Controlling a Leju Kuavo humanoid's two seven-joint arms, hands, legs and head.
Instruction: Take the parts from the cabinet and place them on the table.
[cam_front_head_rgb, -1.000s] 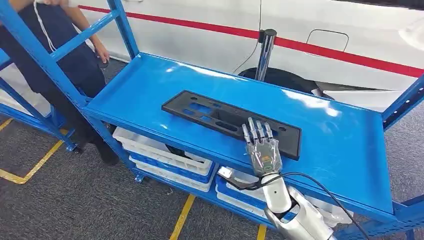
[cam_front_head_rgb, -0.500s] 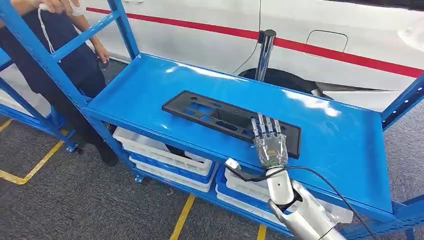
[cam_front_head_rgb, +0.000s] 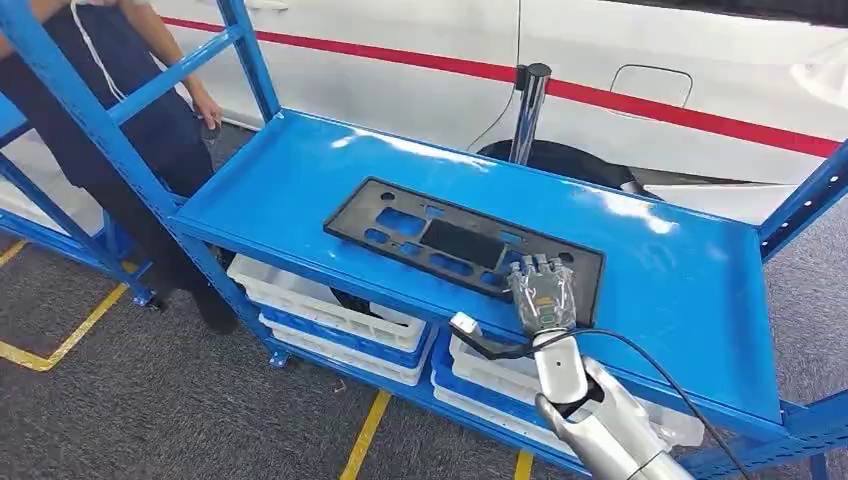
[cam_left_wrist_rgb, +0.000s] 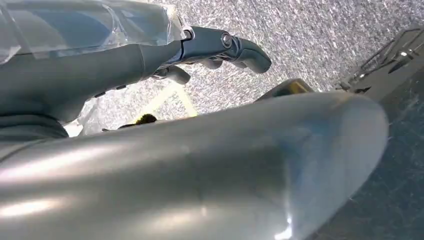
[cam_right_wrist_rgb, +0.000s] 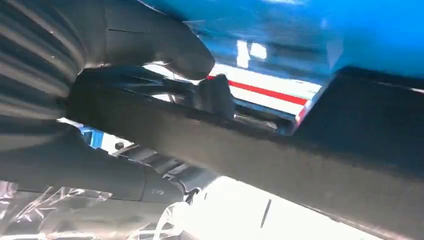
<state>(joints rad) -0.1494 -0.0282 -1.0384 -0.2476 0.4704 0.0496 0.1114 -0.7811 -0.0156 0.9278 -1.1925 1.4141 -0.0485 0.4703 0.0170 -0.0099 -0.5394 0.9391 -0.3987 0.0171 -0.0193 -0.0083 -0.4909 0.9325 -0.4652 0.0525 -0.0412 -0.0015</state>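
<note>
One part is in play: a flat black panel (cam_front_head_rgb: 462, 245) with cut-out windows, lying on the blue shelf (cam_front_head_rgb: 690, 300) of the cabinet. Nearest the camera in the head view, the right arm rises from below and the right hand (cam_front_head_rgb: 541, 291) sits at the panel's near right end, fingers curled over its front edge. The right wrist view agrees: a thick grey thumb on one face of the dark edge and the darker fingers (cam_right_wrist_rgb: 212, 95) on the other, so the hand reads as clamped on the panel, thumb under and fingers over. How firm the hold is cannot be judged.

Long axis: the panel runs roughly along the shelf, from the held end away to the robot's left and slightly back. The grasp is therefore well off-centre; most of the panel's length lies leftward of the hand. Judgement: a lift from here will want to droop or swing at the far left end, so a level wrist or a draw toward the shelf's front lip seems called for.

Left hand (cam_left_wrist_rgb: 220, 47) hangs low over grey carpet, fingers open and nearly straight, nothing in them. It is well apart from the panel; the right hand is the nearer and the only one placed to act.

Beyond the panel the shelf continues bare and glossy. Below it sit white bins (cam_front_head_rgb: 330, 310). Farther off, a person (cam_front_head_rgb: 150, 120) stands by the cabinet's left upright, and a white car (cam_front_head_rgb: 650, 60) with a red stripe closes the background.
</note>
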